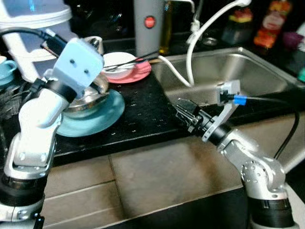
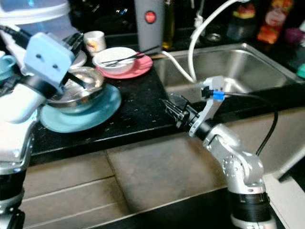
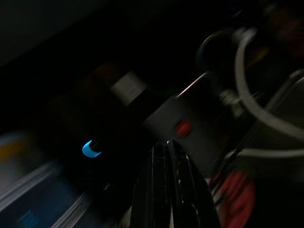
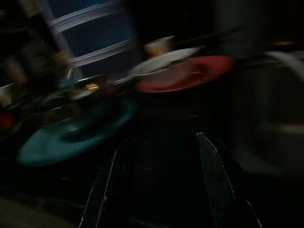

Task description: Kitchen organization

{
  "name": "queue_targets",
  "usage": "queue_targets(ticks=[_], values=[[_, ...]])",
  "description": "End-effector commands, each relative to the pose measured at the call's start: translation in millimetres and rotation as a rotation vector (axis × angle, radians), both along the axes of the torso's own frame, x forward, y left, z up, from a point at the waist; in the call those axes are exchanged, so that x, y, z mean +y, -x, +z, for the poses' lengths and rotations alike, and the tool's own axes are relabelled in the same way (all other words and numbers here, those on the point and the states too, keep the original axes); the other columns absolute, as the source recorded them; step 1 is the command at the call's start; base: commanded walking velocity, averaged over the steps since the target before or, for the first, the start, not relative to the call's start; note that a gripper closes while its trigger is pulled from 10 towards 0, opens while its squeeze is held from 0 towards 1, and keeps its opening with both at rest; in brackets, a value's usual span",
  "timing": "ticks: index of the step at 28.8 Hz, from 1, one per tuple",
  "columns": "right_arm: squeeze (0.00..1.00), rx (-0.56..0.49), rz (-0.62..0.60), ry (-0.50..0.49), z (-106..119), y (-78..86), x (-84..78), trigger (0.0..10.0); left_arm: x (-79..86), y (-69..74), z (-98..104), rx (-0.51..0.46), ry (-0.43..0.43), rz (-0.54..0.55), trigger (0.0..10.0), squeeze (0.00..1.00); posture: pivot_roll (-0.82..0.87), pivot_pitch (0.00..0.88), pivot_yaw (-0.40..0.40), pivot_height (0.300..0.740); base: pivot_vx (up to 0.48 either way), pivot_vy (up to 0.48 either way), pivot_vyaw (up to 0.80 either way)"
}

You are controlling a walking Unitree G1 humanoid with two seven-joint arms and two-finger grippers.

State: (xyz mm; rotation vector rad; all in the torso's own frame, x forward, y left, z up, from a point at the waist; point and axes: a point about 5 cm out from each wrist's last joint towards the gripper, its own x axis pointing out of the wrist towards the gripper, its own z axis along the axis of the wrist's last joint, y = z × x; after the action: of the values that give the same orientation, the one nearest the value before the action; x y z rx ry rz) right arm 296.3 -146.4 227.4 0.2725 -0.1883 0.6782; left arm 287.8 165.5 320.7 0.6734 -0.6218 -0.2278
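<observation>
Chopsticks (image 2: pixel 131 57) — seemingly pointing right-back.

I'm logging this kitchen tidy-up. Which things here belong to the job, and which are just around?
Job: steel bowl on teal plate; white bowl on pink plate; left gripper; right gripper.

Around: sink, white hose, grey canister.

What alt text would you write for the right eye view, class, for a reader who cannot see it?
The robot's left gripper is above a steel bowl on a teal plate on a black counter. Its right gripper hovers at the counter's edge beside a steel sink; behind, a pink plate holds a white bowl.
</observation>
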Motion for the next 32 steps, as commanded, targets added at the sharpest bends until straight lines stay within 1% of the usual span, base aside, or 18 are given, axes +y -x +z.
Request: queue_targets(ticks=[1,9,14,17,18,21,22,23,24,25,26,27,28,29,30,32], values=[[0.00,0.005,-0.045,-0.031,1,-3.0,-7.7,10.0,-4.9,1.3,5,-0.006,0.002,-0.036,0.0,0.00,0.06,0.000,0.042,0.740,0.000,0.000,-0.80],[0.00,-0.005,-0.077,-0.065,5,-5.0,-12.6,10.0,-9.1,0.6,9,0.013,0.011,-0.109,0.0,0.00,0.06,0.000,0.053,0.740,0.000,0.000,-0.80],[0.00,-0.008,-0.072,-0.072,5,-2.9,-10.9,10.0,-15.3,-0.2,17,-0.019,-0.050,-0.137,0.0,0.00,0.05,0.000,0.059,0.740,0.000,0.000,-0.80],[0.00,-0.009,-0.074,-0.076,5,-1.7,-11.6,10.0,-16.7,-1.3,18,-0.030,-0.100,-0.135,0.0,0.00,0.05,0.000,0.060,0.740,0.000,0.000,-0.80],[0.00,-0.009,-0.074,-0.076,5,-1.7,-11.6,10.0,-16.7,-1.3,18,-0.030,-0.100,-0.135,0.0,0.00,0.05,0.000,0.060,0.740,0.000,0.000,-0.80],[0.00,-0.011,-0.078,-0.080,5,-1.3,-12.0,10.0,-15.2,-6.2,15,-0.047,-0.158,-0.104,0.0,0.00,0.05,0.000,0.064,0.740,0.000,0.000,-0.80],[0.00,-0.011,-0.078,-0.080,5,-1.3,-12.0,10.0,-15.2,-6.2,15,-0.047,-0.158,-0.104,0.0,0.00,0.05,0.000,0.064,0.740,0.000,0.000,-0.80],[0.00,-0.012,-0.077,-0.081,5,-0.9,-11.5,10.0,-12.3,-11.6,13,-0.064,-0.189,-0.062,0.0,0.00,0.05,0.000,0.064,0.740,0.000,0.000,-0.80],[0.00,-0.014,-0.077,-0.082,5,-0.6,-11.4,10.0,-10.8,-14.7,12,-0.068,-0.191,-0.041,0.0,0.00,0.05,0.000,0.063,0.740,0.000,0.000,-0.80],[0.00,-0.014,-0.077,-0.082,5,-0.6,-11.4,10.0,-10.8,-14.7,12,-0.068,-0.191,-0.041,0.0,0.00,0.05,0.000,0.063,0.740,0.000,0.000,-0.80],[0.00,-0.015,-0.076,-0.084,5,-0.1,-11.1,10.0,-9.1,-21.4,7,-0.071,-0.217,-0.004,3.9,0.00,0.05,0.000,0.064,0.740,0.000,0.000,-0.67],[0.00,-0.015,-0.076,-0.084,5,-0.1,-11.1,10.0,-9.1,-21.4,7,-0.071,-0.217,-0.004,3.9,0.00,0.05,0.000,0.064,0.740,0.000,0.000,-0.67],[0.00,-0.014,-0.075,-0.084,5,0.1,-11.0,10.0,-8.7,-24.5,4,-0.071,-0.238,0.012,3.9,0.00,0.05,0.000,0.064,0.740,0.000,0.000,-0.67],[0.00,-0.015,-0.075,-0.085,6,0.8,-10.8,10.0,-7.2,-28.8,1,-0.057,-0.217,0.022,10.0,0.00,0.04,0.000,0.070,0.740,0.000,0.000,0.00],[0.00,-0.016,-0.074,-0.086,6,1.3,-10.7,10.0,-6.3,-31.5,-2,-0.045,-0.197,0.028,10.0,0.00,0.04,0.000,0.070,0.740,0.000,0.000,0.00],[0.00,-0.022,-0.068,-0.078,6,3.9,-10.5,10.0,-5.0,-33.2,-3,-0.023,-0.103,0.016,10.0,0.00,0.03,0.000,0.074,0.740,0.000,0.000,0.00]])
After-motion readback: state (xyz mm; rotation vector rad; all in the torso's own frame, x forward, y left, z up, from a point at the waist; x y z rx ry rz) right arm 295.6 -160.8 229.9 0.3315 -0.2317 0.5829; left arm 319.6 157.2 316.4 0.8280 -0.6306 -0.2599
